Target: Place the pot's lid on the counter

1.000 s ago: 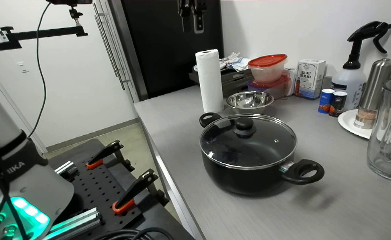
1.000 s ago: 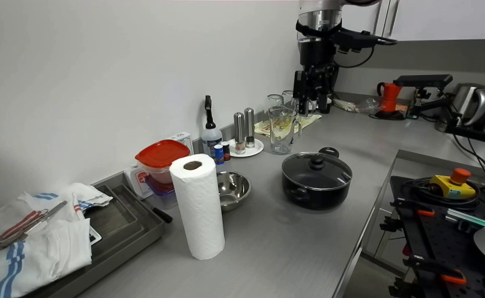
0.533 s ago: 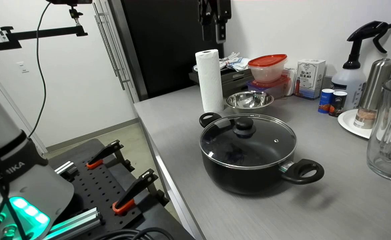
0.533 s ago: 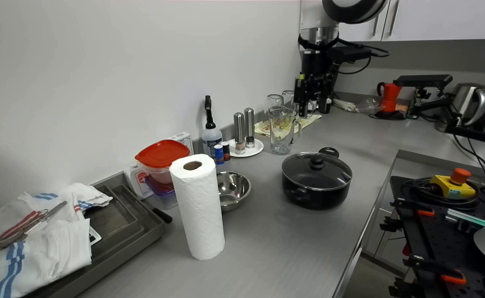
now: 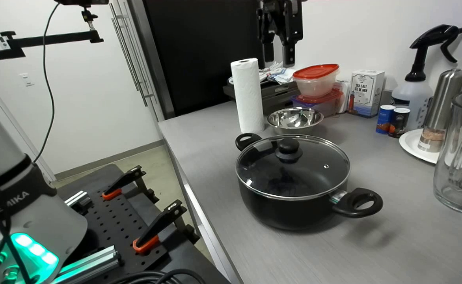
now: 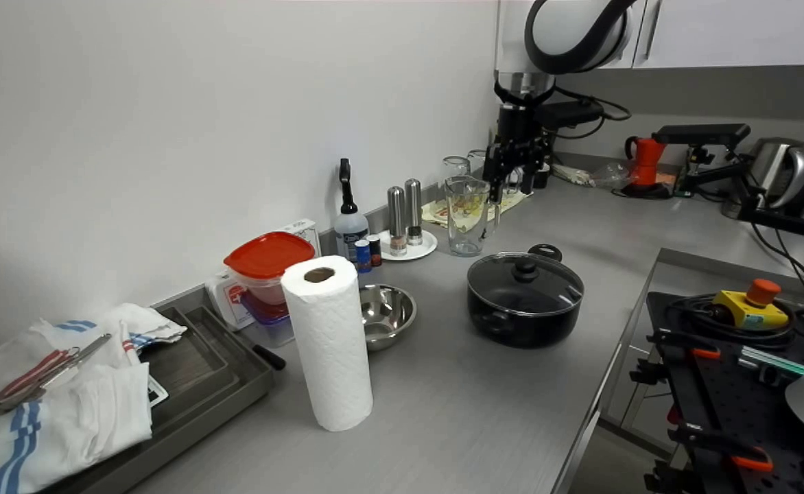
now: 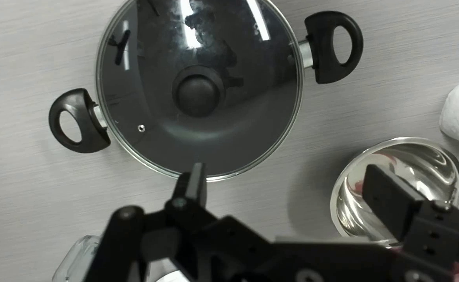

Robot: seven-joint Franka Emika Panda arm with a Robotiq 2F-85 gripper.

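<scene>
- Gripper (image 5: 278,62): pointing down, touching nothing, its fingers (image 7: 388,197) wide apart with nothing between them; presumably spread in readiness for a pinch.
- Lid (image 5: 294,169): lying flat on the pot (image 5: 286,215), covering it. The step in hand is judged to be the approach; the lift is not yet made.
- Knob (image 7: 197,94): at the lid's centre, where a pinch should raise it in balance. In the wrist view the space between the fingers lies between 4 and 5 o'clock of it, so a sideways shift seems needed before descent.
- Side handles (image 7: 325,55): between 2 and 3 o'clock, and between 8 and 9 o'clock, of the knob in the wrist view; placed opposite each other for carrying the pot, likely unused in this lift.
- Steel bowl (image 5: 295,118): at 12 o'clock of the pot in an exterior view, partly masked by a finger in the wrist view; a lid swung that way could knock it.
- Paper towel roll (image 5: 248,96): at 11 o'clock of the pot in an exterior view, stood on end, probably to save room.
- Desk (image 5: 345,252): flat and smooth; its stretch at 5 o'clock of the pot in an exterior view is judged the safer resting place.
</scene>
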